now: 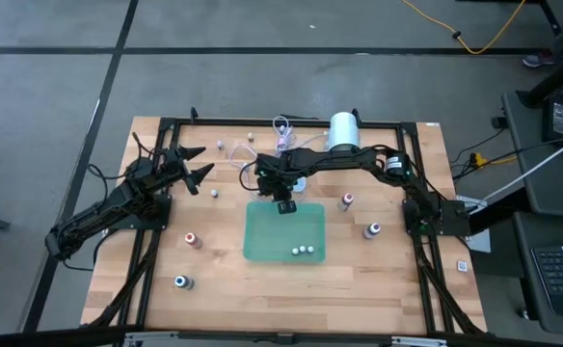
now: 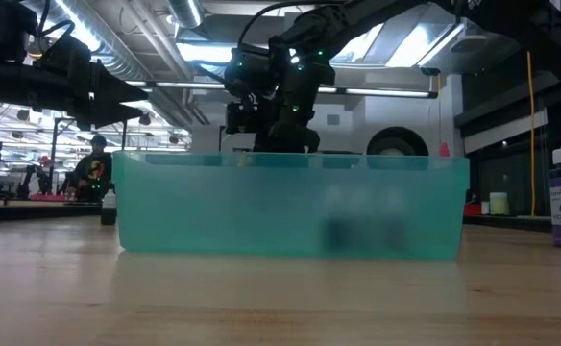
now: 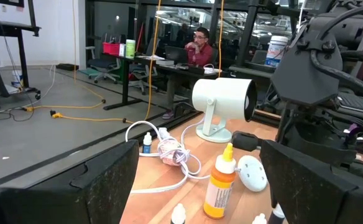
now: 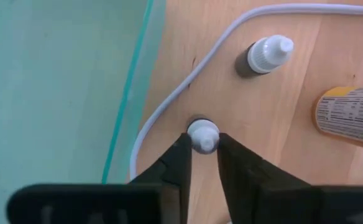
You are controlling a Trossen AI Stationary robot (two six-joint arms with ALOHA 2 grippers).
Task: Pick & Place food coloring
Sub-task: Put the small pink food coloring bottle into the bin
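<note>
Right gripper (image 4: 203, 152), jaws closed on a white-capped bottle (image 4: 202, 135) standing on the surface just beside the tray (image 4: 57, 81). Left gripper (image 1: 197, 166), jaws wide, near the surface's far-left corner.

Bright ceiling strip lights (image 2: 180, 85) glare in the low view, whose green tray (image 2: 290, 207) looks soft.

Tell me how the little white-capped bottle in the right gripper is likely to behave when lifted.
The white-capped bottle looks tiny, so probably light. The right gripper pinches only its ribbed, cone-tipped cap, so it may slip or swing. It stands beside the white cable and the green tray wall, so it could snag or tip if dragged.
</note>
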